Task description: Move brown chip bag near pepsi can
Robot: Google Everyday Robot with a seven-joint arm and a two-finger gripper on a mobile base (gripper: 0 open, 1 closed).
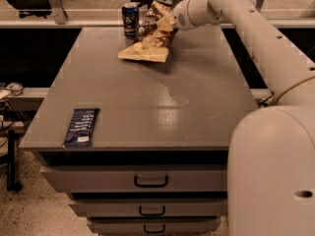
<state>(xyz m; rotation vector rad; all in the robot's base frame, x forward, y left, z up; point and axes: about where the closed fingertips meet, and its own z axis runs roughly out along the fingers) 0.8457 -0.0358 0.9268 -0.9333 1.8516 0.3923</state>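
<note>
The brown chip bag lies tilted at the far end of the grey table. Its lower cream edge rests on the tabletop and its upper end is raised. My gripper is shut on that upper end, with the white arm reaching in from the right. The pepsi can stands upright at the far edge, just left of the bag's raised end and close to it.
A flat dark-blue packet lies near the front left corner of the table. Drawers with handles sit below the front edge. My white upper arm fills the lower right. Office chairs stand behind the table.
</note>
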